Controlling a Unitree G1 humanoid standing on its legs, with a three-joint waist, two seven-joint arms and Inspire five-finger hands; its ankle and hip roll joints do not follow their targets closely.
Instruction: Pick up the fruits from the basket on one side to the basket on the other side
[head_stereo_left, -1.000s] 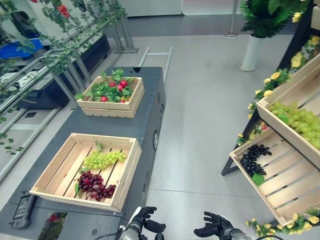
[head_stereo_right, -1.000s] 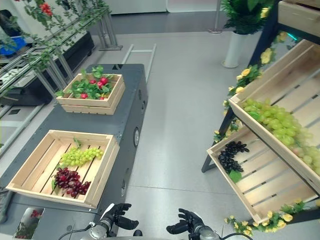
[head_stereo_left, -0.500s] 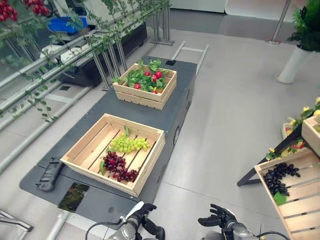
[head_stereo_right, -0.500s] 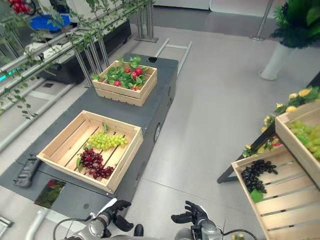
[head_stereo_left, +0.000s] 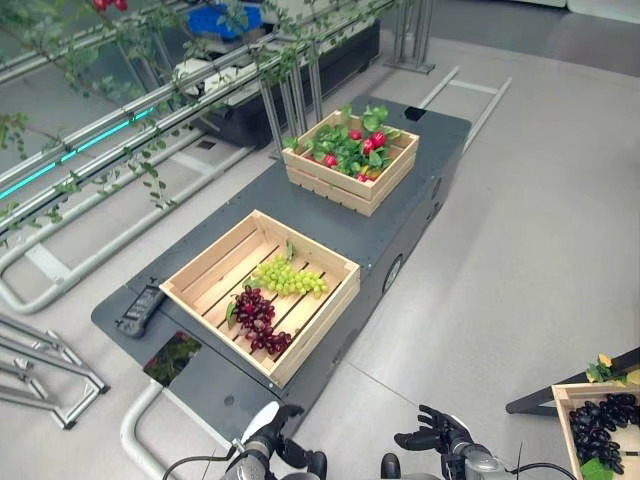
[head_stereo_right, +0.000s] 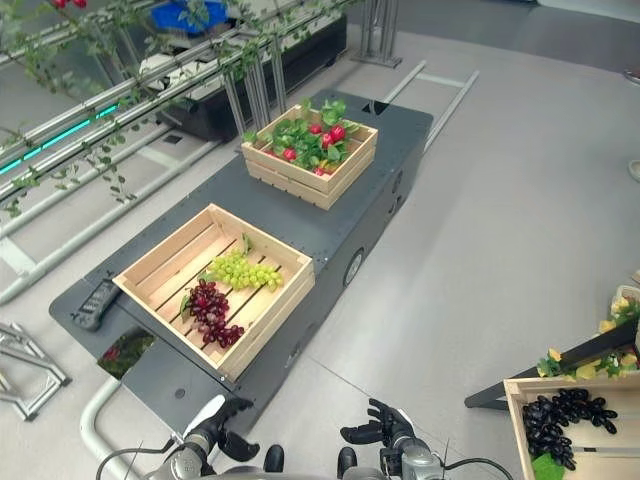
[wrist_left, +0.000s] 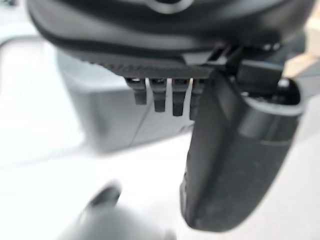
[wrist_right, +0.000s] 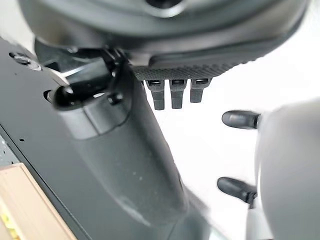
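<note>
Green grapes (head_stereo_left: 288, 279) and dark red grapes (head_stereo_left: 257, 320) lie in the slatted wooden crate (head_stereo_left: 205, 270) at the dark surface's near end. Left hand (head_stereo_left: 281, 447) and right hand (head_stereo_left: 432, 432) hang empty, fingers relaxed, well short; a careless grab risks tearing a bunch.

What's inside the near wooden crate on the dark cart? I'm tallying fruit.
The near crate holds green grapes and dark red grapes on bare slats. Anything beneath the bunches is covered.

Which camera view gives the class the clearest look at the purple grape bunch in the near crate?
The left eye view: the purple grapes lie unobstructed in the near crate, beside the green grapes. The right eye view shows them equally whole, slightly smaller. The wrist views show the hands, not the grapes.
</note>
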